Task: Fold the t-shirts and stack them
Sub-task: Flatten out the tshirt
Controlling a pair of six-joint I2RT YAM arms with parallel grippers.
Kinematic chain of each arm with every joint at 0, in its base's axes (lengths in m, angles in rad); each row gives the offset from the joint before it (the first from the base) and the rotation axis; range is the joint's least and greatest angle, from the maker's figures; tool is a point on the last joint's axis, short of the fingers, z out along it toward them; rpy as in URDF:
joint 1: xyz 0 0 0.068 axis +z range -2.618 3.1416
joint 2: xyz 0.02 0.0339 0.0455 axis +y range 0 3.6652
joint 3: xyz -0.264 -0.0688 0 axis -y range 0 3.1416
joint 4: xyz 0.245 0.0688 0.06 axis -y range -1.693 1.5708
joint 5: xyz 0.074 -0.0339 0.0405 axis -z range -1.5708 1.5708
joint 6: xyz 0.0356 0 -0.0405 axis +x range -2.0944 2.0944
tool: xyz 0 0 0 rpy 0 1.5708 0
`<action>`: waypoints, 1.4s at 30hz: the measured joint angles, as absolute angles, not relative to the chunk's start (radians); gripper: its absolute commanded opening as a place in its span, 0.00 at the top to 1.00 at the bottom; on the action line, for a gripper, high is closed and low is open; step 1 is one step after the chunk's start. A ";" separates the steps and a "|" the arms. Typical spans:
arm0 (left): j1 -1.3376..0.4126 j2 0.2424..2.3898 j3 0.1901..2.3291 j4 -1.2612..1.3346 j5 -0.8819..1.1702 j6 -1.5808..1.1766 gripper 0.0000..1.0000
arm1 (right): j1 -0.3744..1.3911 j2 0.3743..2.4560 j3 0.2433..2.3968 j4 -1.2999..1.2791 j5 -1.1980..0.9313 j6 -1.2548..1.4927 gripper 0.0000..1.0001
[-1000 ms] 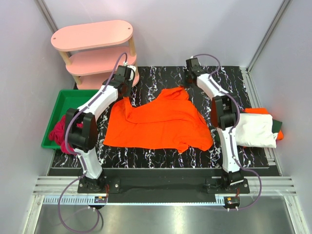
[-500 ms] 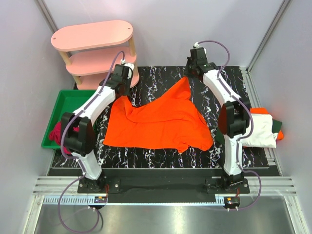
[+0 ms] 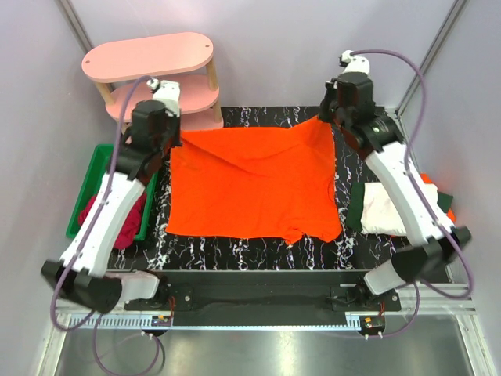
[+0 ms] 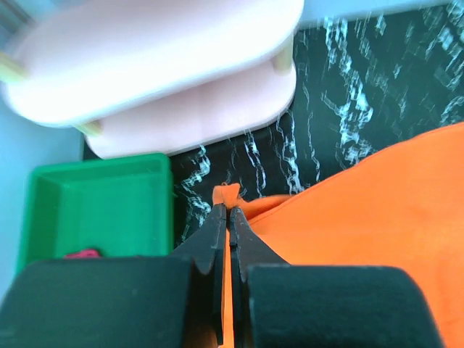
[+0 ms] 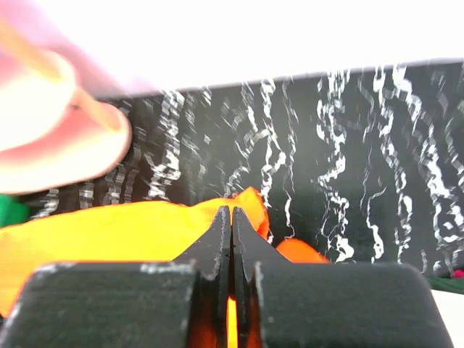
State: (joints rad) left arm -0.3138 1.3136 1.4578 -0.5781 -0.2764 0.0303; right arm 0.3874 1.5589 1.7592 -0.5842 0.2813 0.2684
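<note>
Orange shirt (image 3: 254,184) is spread mid-frame, its near hem flat on the table (image 3: 258,117). Farther back, my left gripper (image 3: 175,135) is clamped on its upper-left corner and my right gripper (image 3: 326,119) pinches the upper-right corner.

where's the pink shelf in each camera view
top external: pink shelf at the upper left corner.
left wrist: across the top, above the green bin.
right wrist: blurred, at the left edge.
shared landmark: the orange t-shirt, seen in all three views.
</note>
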 measured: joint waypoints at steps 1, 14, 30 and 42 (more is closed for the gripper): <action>-0.314 1.269 1.448 -0.578 -0.276 0.033 1.00 | 0.408 1.512 1.764 -0.598 0.303 0.259 1.00; -0.315 0.817 1.343 -0.679 -0.235 0.052 1.00 | 0.543 1.173 1.776 -0.778 0.498 0.218 1.00; -0.316 0.681 1.567 -0.703 -0.160 0.140 1.00 | 0.550 1.185 2.150 -0.906 0.577 0.085 1.00; -0.257 0.720 1.782 -0.718 -0.067 0.115 1.00 | 0.550 1.160 2.173 -0.935 0.576 0.057 1.00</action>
State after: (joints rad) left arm -0.2565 0.7197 1.7821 -0.7181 -0.0666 0.1146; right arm 0.5499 1.1599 2.1727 -0.9348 0.5762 0.0574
